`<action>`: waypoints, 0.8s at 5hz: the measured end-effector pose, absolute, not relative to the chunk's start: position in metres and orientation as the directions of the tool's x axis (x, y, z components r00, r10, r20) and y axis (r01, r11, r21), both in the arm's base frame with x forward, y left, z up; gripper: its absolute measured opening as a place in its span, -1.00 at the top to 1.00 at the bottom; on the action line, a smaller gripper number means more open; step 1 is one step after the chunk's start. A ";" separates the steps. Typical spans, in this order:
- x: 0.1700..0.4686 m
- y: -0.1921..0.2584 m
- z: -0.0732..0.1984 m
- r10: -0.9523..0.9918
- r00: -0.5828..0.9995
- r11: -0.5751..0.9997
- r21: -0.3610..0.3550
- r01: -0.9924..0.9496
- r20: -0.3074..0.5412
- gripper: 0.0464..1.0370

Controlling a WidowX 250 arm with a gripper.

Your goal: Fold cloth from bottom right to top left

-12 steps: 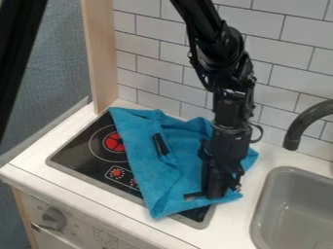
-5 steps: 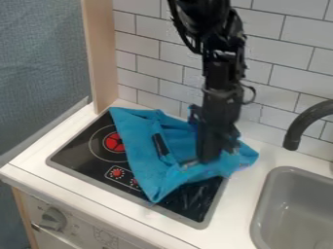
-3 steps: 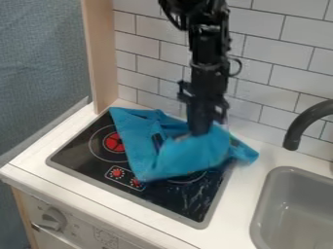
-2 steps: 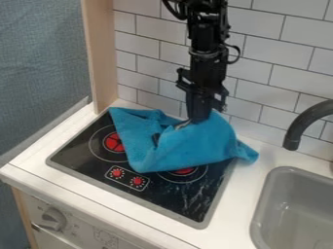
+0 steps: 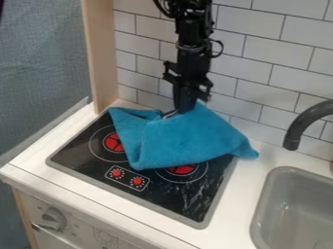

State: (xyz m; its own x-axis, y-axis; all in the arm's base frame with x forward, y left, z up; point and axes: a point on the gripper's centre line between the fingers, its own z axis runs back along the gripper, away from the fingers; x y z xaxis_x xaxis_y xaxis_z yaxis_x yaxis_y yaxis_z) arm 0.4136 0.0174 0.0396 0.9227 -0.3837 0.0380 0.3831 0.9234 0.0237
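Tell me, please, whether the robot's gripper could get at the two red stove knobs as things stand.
Probably not right away: the gripper seems to hold the blue cloth, which it would likely have to release first. The red knobs themselves lie uncovered.

Blue cloth, black cooktop with red burner markings.

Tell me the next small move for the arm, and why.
Probably ease the black two-finger tool a little further toward the stove's upper left, then lower and release: it holds the raised edge of the blue fabric cloth, while the cloth's top-left corner lies beyond, still uncovered by the fold.
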 end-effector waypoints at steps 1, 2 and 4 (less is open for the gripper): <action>0.422 0.025 0.028 -0.390 0.921 0.921 0.027 0.389 0.023 0.99; 0.429 0.030 0.016 -0.412 0.911 0.911 0.039 0.411 0.011 0.99; 0.434 0.035 0.004 -0.428 0.903 0.902 0.048 0.429 -0.031 0.64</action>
